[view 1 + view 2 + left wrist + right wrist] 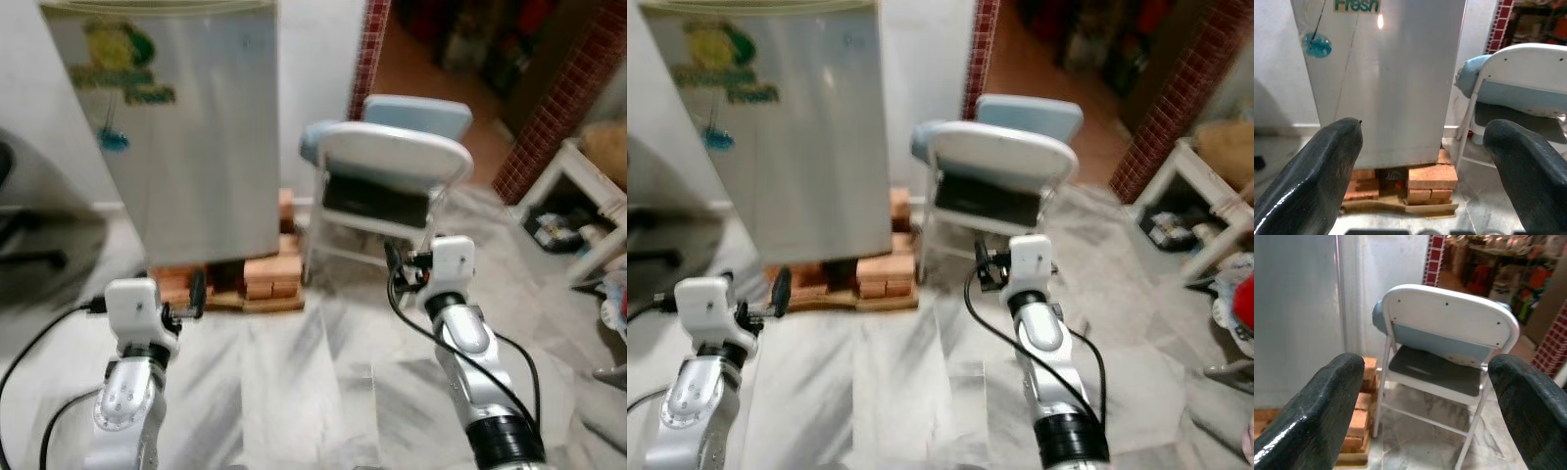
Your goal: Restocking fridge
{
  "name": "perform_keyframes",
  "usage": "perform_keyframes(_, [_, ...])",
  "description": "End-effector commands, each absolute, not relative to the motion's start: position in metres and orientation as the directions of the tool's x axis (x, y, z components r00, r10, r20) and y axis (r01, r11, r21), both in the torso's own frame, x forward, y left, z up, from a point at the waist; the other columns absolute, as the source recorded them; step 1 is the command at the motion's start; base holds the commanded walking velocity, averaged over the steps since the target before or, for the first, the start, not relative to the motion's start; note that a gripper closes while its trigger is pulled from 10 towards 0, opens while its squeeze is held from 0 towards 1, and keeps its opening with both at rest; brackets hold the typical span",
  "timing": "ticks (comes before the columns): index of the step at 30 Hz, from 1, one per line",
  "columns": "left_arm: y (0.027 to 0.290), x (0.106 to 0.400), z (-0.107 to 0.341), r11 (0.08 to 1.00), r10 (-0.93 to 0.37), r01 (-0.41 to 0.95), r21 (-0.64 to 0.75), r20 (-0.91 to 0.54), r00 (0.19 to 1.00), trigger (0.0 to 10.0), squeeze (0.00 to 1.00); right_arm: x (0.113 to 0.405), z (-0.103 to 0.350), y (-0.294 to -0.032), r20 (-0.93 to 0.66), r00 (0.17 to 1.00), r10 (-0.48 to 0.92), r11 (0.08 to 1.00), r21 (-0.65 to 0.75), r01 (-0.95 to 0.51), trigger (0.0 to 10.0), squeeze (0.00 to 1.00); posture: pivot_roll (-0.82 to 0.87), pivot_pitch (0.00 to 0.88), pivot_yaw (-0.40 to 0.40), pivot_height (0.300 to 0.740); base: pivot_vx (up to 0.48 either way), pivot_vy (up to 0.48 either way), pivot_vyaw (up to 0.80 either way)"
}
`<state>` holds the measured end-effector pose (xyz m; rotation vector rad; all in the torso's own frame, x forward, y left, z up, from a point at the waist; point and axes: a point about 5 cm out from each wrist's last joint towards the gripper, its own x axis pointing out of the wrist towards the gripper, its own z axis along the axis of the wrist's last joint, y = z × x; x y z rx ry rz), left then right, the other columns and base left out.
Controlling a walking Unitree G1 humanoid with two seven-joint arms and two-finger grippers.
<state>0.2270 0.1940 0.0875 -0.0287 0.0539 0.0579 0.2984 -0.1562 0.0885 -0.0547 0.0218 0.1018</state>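
Fridge (186, 137) ahead of me on a stack of bricks (250, 279), folding chair (387, 191) just right of the fridge with its back toward me, low table (588, 211) well right of the fridge, my arms raised before the fridge.

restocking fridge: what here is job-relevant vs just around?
Job:
fridge, door shut, raised on bricks
left gripper, open, empty
right gripper, open, empty

Just around:
white folding chairs
white side table
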Motion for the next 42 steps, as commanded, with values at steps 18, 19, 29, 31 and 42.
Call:
perform_keyframes(18, [0.200, 0.228, 0.089, 0.997, 0.076, -0.077, -0.014, -0.056, 0.995, 10.0, 0.00, 0.301, 0.091, -0.145, -0.016, 0.991, 0.130, 0.991, -0.021, -0.130, 10.0, 0.00, 0.02, 0.023, -0.011, 0.740, 0.000, 0.480, -0.80])
perform_keyframes(19, [0.200, 0.228, 0.089, 0.997, 0.077, -0.078, -0.013, -0.057, 0.995, 10.0, 0.00, 0.301, 0.091, -0.145, -0.018, 0.991, 0.130, 0.991, -0.020, -0.130, 10.0, 0.00, 0.02, 0.023, -0.011, 0.740, 0.000, 0.480, -0.80])
perform_keyframes(29, [0.201, 0.224, 0.080, 0.999, 0.045, -0.044, 0.019, -0.091, 0.995, 10.0, 0.00, 0.304, 0.086, -0.154, -0.047, 0.997, 0.068, 0.998, -0.010, -0.068, 10.0, 0.00, 0.04, 0.004, 0.002, 0.740, 0.000, 0.480, -0.39])
perform_keyframes(31, [0.200, 0.228, 0.081, 0.999, 0.026, -0.023, 0.045, -0.087, 0.996, 10.0, 0.00, 0.306, 0.087, -0.158, -0.055, 0.998, 0.038, 0.999, -0.027, -0.039, 10.0, 0.00, 0.03, 0.000, 0.004, 0.740, 0.000, 0.480, 0.00])
perform_keyframes(42, [0.203, 0.237, 0.083, 0.999, 0.024, -0.021, 0.041, -0.075, 0.997, 10.0, 0.00, 0.300, 0.083, -0.162, -0.038, 0.999, 0.008, 0.987, -0.161, -0.014, 10.0, 0.00, 0.00, 0.000, 0.024, 0.740, 0.000, 0.379, 0.00])
